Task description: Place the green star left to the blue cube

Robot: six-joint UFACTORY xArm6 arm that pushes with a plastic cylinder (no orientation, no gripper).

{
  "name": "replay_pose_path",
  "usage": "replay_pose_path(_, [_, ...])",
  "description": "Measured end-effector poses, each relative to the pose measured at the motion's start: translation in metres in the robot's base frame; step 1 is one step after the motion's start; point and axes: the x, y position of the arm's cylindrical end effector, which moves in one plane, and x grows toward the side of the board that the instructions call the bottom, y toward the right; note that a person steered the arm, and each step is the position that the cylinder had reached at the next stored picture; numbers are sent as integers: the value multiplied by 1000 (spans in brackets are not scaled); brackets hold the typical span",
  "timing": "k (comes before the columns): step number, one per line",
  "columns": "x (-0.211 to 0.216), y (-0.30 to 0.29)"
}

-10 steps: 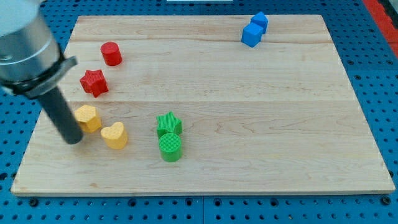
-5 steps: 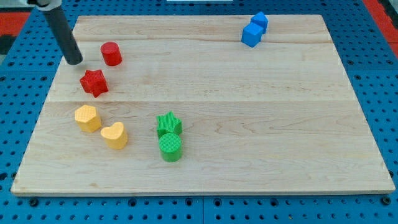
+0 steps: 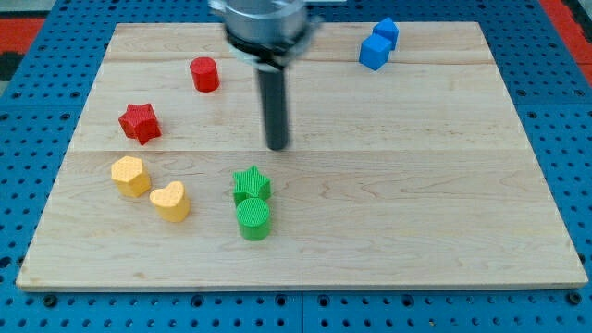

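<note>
The green star (image 3: 251,183) lies on the wooden board (image 3: 388,185) below the middle, touching a green cylinder (image 3: 253,219) just below it. The blue cube (image 3: 374,52) sits near the view's top right, with a second blue block (image 3: 387,31) touching it above. My tip (image 3: 277,145) is moving over the board a little above and to the right of the green star, apart from it, and far to the lower left of the blue cube.
A red cylinder (image 3: 204,73) stands at the upper left and a red star (image 3: 139,122) lower left of it. A yellow block (image 3: 130,176) and a yellow heart (image 3: 171,201) lie at the left, left of the green blocks.
My tip swept from the board's left side up past the red blocks and across to the middle. The red cylinder was pushed to the right and slightly up. The other blocks have not moved.
</note>
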Motion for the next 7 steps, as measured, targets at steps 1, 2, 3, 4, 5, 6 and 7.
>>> replay_pose_path(1, [89, 21])
replay_pose_path(2, [152, -18])
replay_pose_path(3, [160, -42])
replay_pose_path(4, [137, -48])
replay_pose_path(5, [137, -109])
replay_pose_path(6, [114, -102])
replay_pose_path(7, [91, -71])
